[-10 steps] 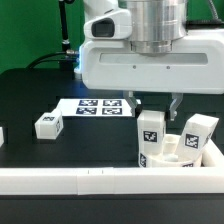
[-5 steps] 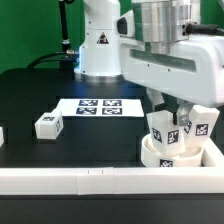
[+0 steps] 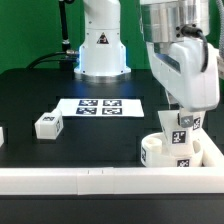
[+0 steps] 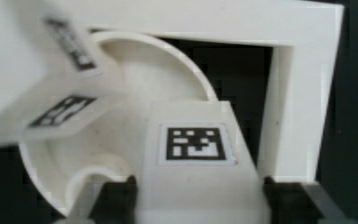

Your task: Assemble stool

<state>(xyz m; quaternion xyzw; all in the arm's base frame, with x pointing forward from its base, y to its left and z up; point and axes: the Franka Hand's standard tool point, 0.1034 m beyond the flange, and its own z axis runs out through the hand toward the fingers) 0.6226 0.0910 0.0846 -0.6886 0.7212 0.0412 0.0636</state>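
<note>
Nearest the camera in the exterior view, a long white rail (image 3: 60, 181) runs across the front edge of the black worktop (image 3: 30, 95). At the exterior view's right it turns back into a short side wall, so the two make a corner pocket. The stool's seat disc (image 3: 152, 152) lies flat inside that pocket, close against the front rail and the side wall. It is a thick round white piece with a smooth curved rim.

On top of the seat stands a short blocky white leg (image 3: 184, 138), upright, with black-and-white square tags on the face turned to the camera. The claw (image 3: 183, 121) comes down on it from above. In the wrist view the two dark fingertips sit tight against opposite sides of this leg (image 4: 197, 145), with no gap showing, so the claw (image 4: 197, 200) is closed on it. Whether the leg's foot is in a socket cannot be told, since the leg itself covers the spot.

The wrist view also shows a second tagged leg (image 4: 60, 108) just beside the held one, tilted over the seat's curved rim (image 4: 149, 70).

Farther back, toward the exterior view's left, a third leg (image 3: 47, 126) lies alone on the worktop, well apart from the seat, with tags on its faces. At the very left edge a small white piece is cut off by the frame and cannot be identified.

Beyond the loose leg lies the marker board (image 3: 100, 106), flat, with two rows of tags. Behind it rises the arm's white base (image 3: 100, 45).
</note>
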